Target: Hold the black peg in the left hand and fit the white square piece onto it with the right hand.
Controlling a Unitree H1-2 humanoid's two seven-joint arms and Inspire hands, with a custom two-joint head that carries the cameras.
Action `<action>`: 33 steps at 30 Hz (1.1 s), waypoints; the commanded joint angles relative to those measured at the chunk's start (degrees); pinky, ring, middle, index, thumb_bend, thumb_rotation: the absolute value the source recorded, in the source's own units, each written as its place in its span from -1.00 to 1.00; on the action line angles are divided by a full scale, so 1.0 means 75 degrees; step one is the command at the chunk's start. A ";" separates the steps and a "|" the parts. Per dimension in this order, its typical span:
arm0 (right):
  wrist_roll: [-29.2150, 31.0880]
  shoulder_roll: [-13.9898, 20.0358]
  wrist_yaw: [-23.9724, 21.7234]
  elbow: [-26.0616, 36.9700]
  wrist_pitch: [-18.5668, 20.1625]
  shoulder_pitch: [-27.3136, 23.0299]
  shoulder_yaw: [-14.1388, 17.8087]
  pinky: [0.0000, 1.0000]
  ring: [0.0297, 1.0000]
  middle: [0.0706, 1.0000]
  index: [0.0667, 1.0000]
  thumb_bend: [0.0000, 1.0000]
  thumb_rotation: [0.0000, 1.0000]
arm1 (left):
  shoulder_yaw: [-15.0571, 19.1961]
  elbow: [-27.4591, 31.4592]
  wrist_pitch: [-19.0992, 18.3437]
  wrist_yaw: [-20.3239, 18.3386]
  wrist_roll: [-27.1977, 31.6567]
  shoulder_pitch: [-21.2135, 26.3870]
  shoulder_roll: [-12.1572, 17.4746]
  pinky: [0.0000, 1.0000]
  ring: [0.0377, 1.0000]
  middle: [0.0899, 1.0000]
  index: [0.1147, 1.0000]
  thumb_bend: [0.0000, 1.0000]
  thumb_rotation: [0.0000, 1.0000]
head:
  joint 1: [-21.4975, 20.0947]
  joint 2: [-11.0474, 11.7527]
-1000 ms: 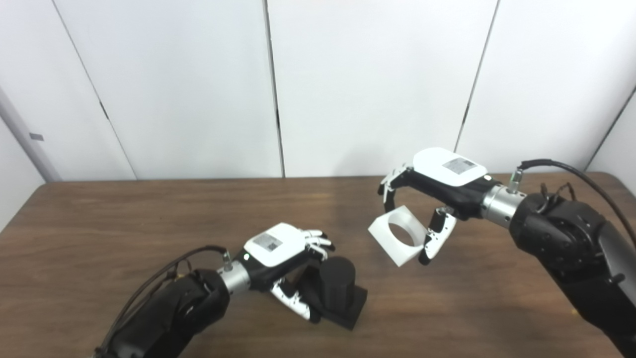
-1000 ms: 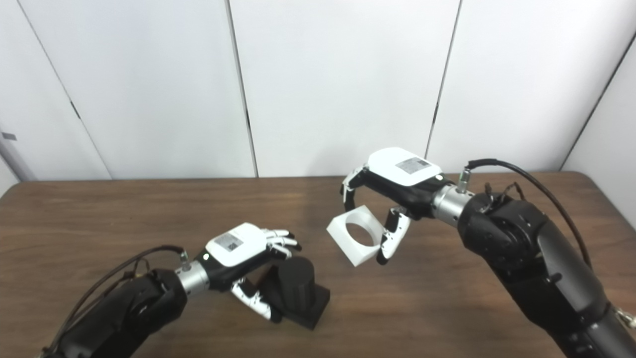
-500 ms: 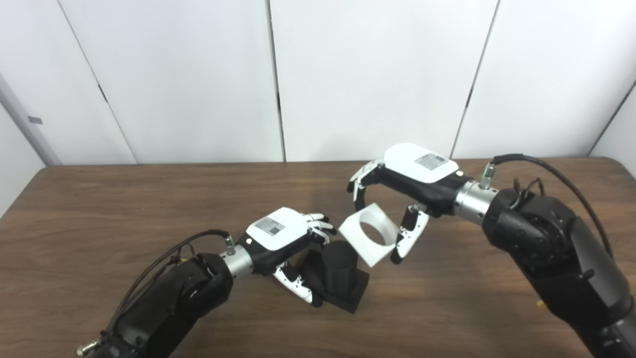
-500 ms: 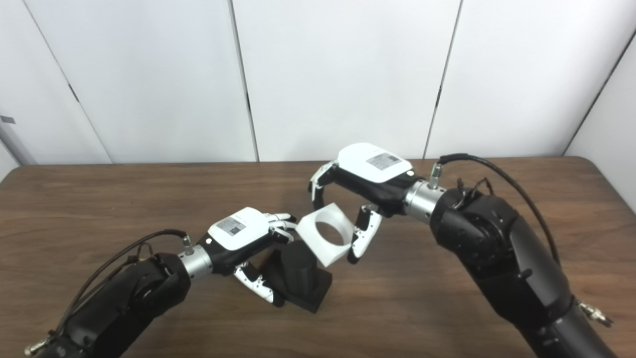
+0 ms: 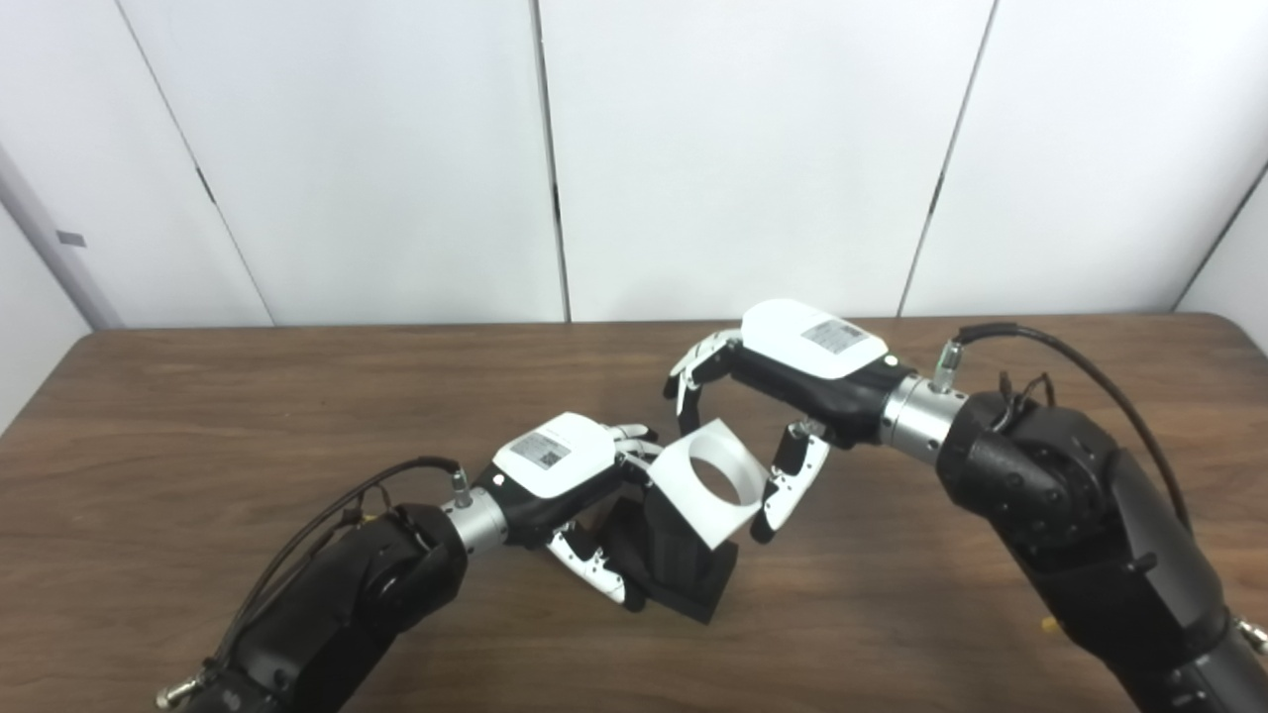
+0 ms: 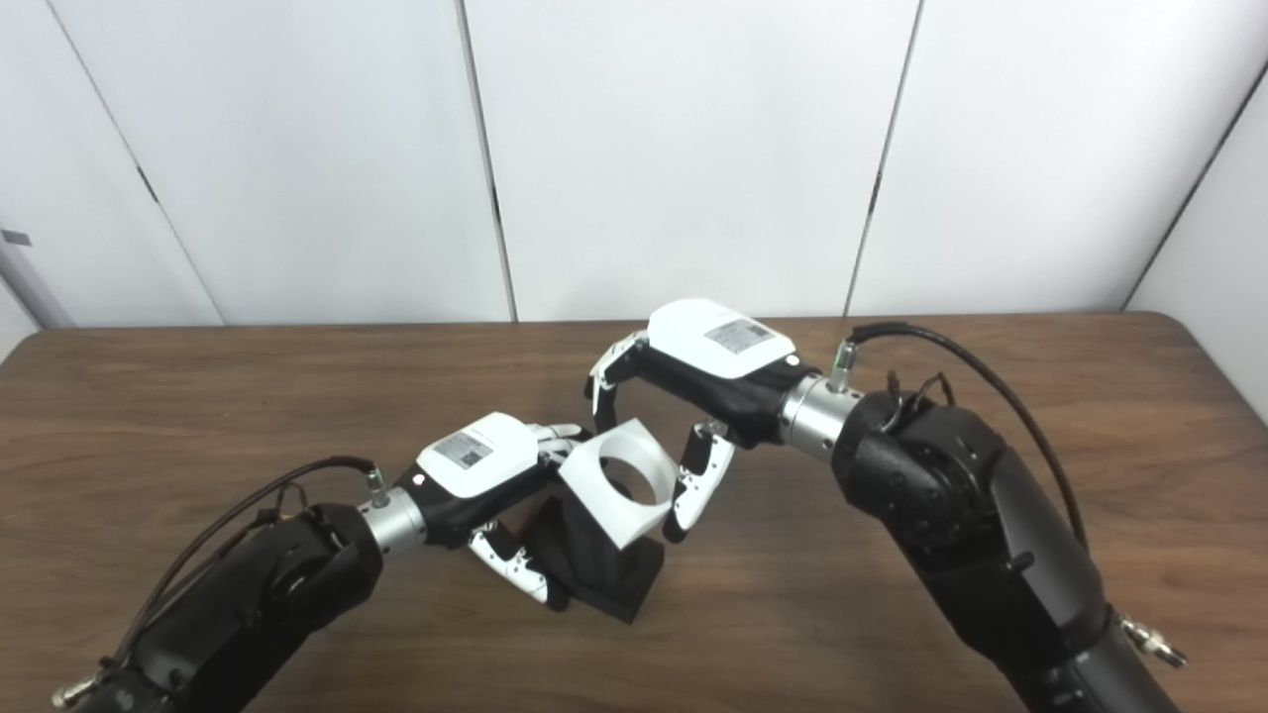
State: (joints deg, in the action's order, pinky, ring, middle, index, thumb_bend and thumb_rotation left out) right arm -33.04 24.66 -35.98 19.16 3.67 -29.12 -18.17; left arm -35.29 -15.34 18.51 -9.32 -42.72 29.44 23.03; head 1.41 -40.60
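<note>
A dark wooden worktop [image 5: 198, 416] fills the lower half of the frame, with white wall panels [image 5: 743, 149] behind it across the upper half. Nothing else lies on the wood near the two arms.

At lower centre the black peg [image 5: 684, 564] stands on its square base on the worktop. Its upper part is covered by the white square piece [image 5: 705, 482], which hangs tilted in front of it with its round hole facing the cameras; whether the peg has entered the hole cannot be told.

The left hand [image 5: 570, 485], coming in from the lower left, has its fingers [image 5: 634, 443] curled over the far side of the peg and its thumb low on the near side, gripping it.

The right hand [image 5: 792, 371], reaching in from the right, pinches the white square piece, its fingers [image 5: 693, 364] bent down over the upper edge and its thumb pressed on the right edge.
</note>
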 commanded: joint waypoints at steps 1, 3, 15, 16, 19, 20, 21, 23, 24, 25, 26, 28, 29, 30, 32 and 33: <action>0.0061 0.0031 0.0221 0.0006 -0.0209 -0.0242 0.0115 0.41 0.58 0.43 -0.12 0.03 -0.73 | -0.0379 -0.0206 -0.0219 -0.0577 -0.0593 -0.0199 -0.0065 0.69 0.86 0.70 -0.15 0.04 -0.86 | 0.0010 -0.0008; 0.0060 0.0030 0.0214 -0.0030 -0.0229 -0.0243 0.0101 0.41 0.58 0.43 -0.12 0.03 -0.73 | -0.0385 -0.0218 -0.0217 -0.0571 -0.0599 -0.0194 -0.0074 0.70 0.86 0.71 -0.15 0.04 -0.85 | 0.0017 -0.0015; 0.0094 -0.0049 0.0250 -0.0335 -0.0301 -0.0206 -0.0020 0.39 0.57 0.44 -0.12 0.03 -0.73 | -0.0358 -0.0153 -0.0223 -0.0573 -0.0559 -0.0198 -0.0101 0.69 0.86 0.71 -0.15 0.04 -0.85 | 0.0073 -0.0051; 0.0098 -0.0061 0.0266 -0.0367 -0.0318 -0.0204 -0.0026 0.39 0.56 0.43 -0.12 0.03 -0.73 | -0.0353 -0.0158 -0.0209 -0.0541 -0.0562 -0.0203 -0.0104 0.68 0.85 0.70 -0.15 0.04 -0.86 | 0.0073 -0.0051; 0.0089 -0.0092 0.0287 -0.0481 -0.0375 -0.0206 -0.0046 0.38 0.56 0.43 -0.12 0.03 -0.73 | -0.0365 -0.0089 -0.0279 -0.0593 -0.0615 -0.0206 -0.0100 0.68 0.85 0.71 -0.15 0.04 -0.85 | 0.0084 -0.0063; 0.0084 -0.0106 0.0288 -0.0516 -0.0380 -0.0207 -0.0056 0.38 0.56 0.43 -0.12 0.03 -0.73 | -0.0369 -0.0075 -0.0295 -0.0605 -0.0628 -0.0207 -0.0100 0.68 0.85 0.70 -0.15 0.04 -0.85 | 0.0084 -0.0063; 0.0079 -0.0118 0.0293 -0.0545 -0.0383 -0.0206 -0.0065 0.38 0.56 0.43 -0.12 0.03 -0.73 | -0.0370 -0.0074 -0.0294 -0.0601 -0.0632 -0.0209 -0.0101 0.68 0.85 0.70 -0.15 0.04 -0.85 | 0.0084 -0.0063; 0.0061 -0.0149 0.0316 -0.0596 -0.0386 -0.0197 -0.0076 0.38 0.56 0.43 -0.12 0.03 -0.73 | -0.0376 -0.0104 -0.0257 -0.0565 -0.0632 -0.0206 -0.0103 0.68 0.85 0.70 -0.15 0.04 -0.85 | 0.0084 -0.0063; 0.0054 -0.0161 0.0332 -0.0619 -0.0396 -0.0193 -0.0081 0.38 0.56 0.43 -0.12 0.03 -0.73 | -0.0375 -0.0112 -0.0253 -0.0561 -0.0631 -0.0206 -0.0107 0.67 0.85 0.70 -0.15 0.04 -0.85 | 0.0084 -0.0063; 0.0052 -0.0176 0.0343 -0.0636 -0.0396 -0.0189 -0.0083 0.38 0.56 0.43 -0.12 0.03 -0.73 | -0.0369 -0.0117 -0.0255 -0.0565 -0.0617 -0.0209 -0.0113 0.67 0.85 0.70 -0.15 0.04 -0.85 | 0.0084 -0.0063; 0.0048 -0.0189 0.0350 -0.0646 -0.0392 -0.0187 -0.0087 0.38 0.56 0.44 -0.12 0.03 -0.73 | -0.0364 -0.0112 -0.0261 -0.0566 -0.0612 -0.0215 -0.0118 0.68 0.86 0.70 -0.15 0.04 -0.85 | 0.0084 -0.0063; 0.0032 -0.0220 0.0346 -0.0645 -0.0353 -0.0193 -0.0102 0.38 0.56 0.44 -0.12 0.03 -0.73 | -0.0368 -0.0094 -0.0281 -0.0566 -0.0641 -0.0219 -0.0122 0.68 0.85 0.70 -0.15 0.04 -0.85 | 0.0103 -0.0071; 0.0016 -0.0236 0.0343 -0.0641 -0.0328 -0.0194 -0.0109 0.38 0.56 0.44 -0.12 0.03 -0.73 | -0.0374 -0.0094 -0.0273 -0.0556 -0.0654 -0.0217 -0.0122 0.67 0.85 0.70 -0.15 0.04 -0.85 | 0.0103 -0.0071; -0.0001 -0.0252 0.0339 -0.0635 -0.0305 -0.0193 -0.0113 0.38 0.56 0.44 -0.12 0.03 -0.73 | -0.0379 -0.0099 -0.0262 -0.0551 -0.0659 -0.0214 -0.0121 0.66 0.84 0.70 -0.15 0.04 -0.85 | 0.0103 -0.0071; -0.0030 -0.0285 0.0340 -0.0639 -0.0295 -0.0190 -0.0127 0.39 0.56 0.45 -0.12 0.03 -0.73 | -0.0378 -0.0103 -0.0250 -0.0551 -0.0643 -0.0217 -0.0124 0.65 0.84 0.69 -0.15 0.04 -0.85 | 0.0103 -0.0071; -0.0042 -0.0306 0.0345 -0.0646 -0.0296 -0.0189 -0.0136 0.39 0.57 0.45 -0.12 0.03 -0.73 | -0.0381 -0.0102 -0.0252 -0.0558 -0.0643 -0.0217 -0.0125 0.66 0.84 0.69 -0.15 0.04 -0.86 | 0.0103 -0.0071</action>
State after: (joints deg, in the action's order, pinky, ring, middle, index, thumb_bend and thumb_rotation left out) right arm -33.39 22.50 -34.75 13.41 2.28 -28.75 -19.61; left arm -35.32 -14.69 17.55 -9.76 -43.40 29.41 22.56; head 2.11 -41.13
